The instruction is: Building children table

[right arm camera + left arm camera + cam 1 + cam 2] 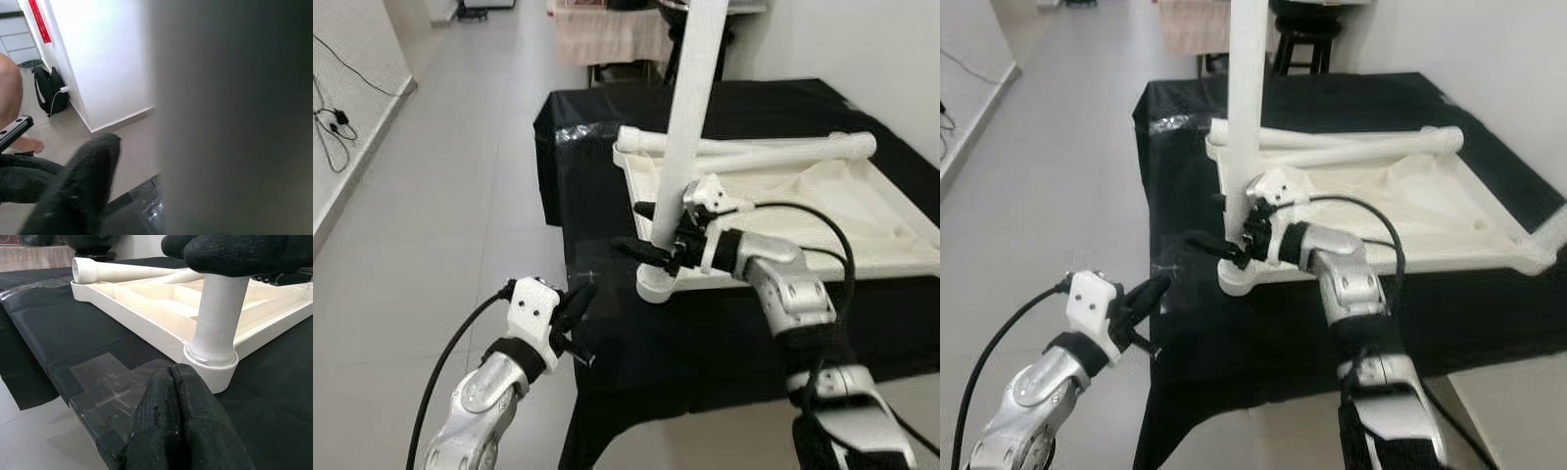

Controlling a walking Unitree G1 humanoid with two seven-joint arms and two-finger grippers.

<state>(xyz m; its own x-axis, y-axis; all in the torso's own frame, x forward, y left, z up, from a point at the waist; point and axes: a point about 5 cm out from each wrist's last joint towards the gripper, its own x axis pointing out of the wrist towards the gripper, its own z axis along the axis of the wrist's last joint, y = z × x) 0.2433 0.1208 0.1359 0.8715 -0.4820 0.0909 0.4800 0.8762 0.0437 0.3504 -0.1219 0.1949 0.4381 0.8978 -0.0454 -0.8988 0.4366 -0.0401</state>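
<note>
The white children's table top (862, 211) lies upside down on a black-draped table (597, 127). A white leg (690, 108) stands upright in the socket (656, 284) at its near left corner. My right gripper (636, 230) is open around this leg above the socket, its black fingers (234, 254) apart on either side of it. My left gripper (579, 299) is shut on nothing and hovers at the draped table's near left corner, a little short of the socket. Loose white legs (773, 152) rest across the far side of the table top.
Grey tiled floor (460, 196) stretches away on the left, with a cable (333, 122) by the wall. A cloth-covered table (607, 34) and a dark stool stand behind. In the right wrist view, a black backpack (49, 90) leans on a white wall beside part of a person (10, 98).
</note>
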